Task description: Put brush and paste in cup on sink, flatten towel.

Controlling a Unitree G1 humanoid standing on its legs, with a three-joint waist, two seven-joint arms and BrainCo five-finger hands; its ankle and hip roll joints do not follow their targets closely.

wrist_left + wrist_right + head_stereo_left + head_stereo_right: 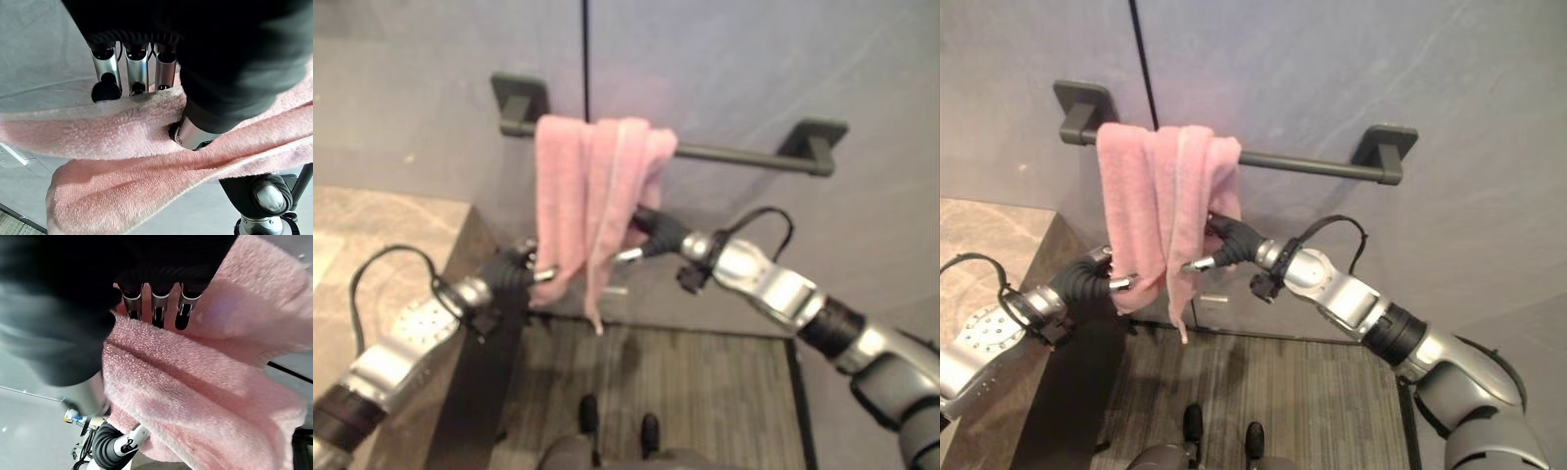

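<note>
A pink towel [592, 196] hangs bunched in folds over the left end of a dark towel bar [744, 155] on the grey wall. My left hand [514, 272] pinches the towel's lower left edge. In the left wrist view its fingers [137, 68] lie behind the cloth [122, 161] and the thumb [193, 134] presses on the front. My right hand [656, 230] is closing on the towel's right edge at mid height. Its fingers [159, 303] go behind the cloth [195, 396], with the thumb on the near side.
A brown stone counter [372, 225] with a dark side panel stands at the left, close under my left arm. A ribbed dark mat [685, 382] covers the floor below the bar. The bar's right half is bare.
</note>
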